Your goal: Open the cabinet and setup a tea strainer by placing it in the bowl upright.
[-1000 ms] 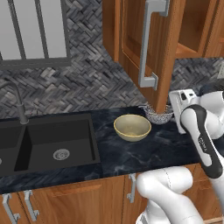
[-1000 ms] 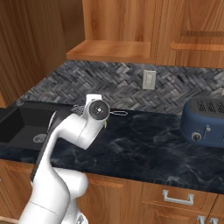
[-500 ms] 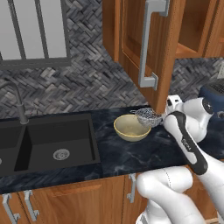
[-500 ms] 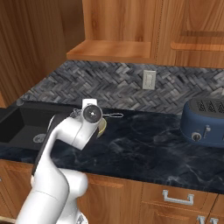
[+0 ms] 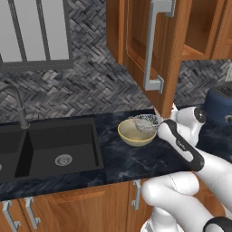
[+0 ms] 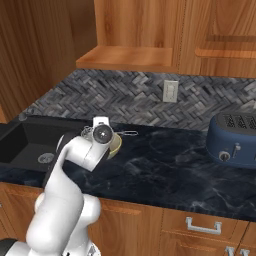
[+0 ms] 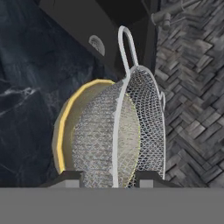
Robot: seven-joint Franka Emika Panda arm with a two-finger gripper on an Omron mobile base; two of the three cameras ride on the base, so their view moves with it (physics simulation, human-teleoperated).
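Note:
The cabinet door with its silver bar handle stands swung open above the counter. Below it the pale yellow bowl sits on the dark counter. My gripper is shut on the tea strainer, holding it over the bowl's right side. In the hand view the mesh strainer stands on edge, tilted, with its rim running down between my gripper fingers, the bowl behind it. From the right, a wire of the strainer and the bowl show past my hand.
A black sink with a faucet lies left of the bowl. A blue toaster stands on the counter at the right. The open door's lower corner hangs close above my hand.
My arm has swung left from beside the cabinet door, carrying the strainer until it is over the bowl. The bowl has stayed put.

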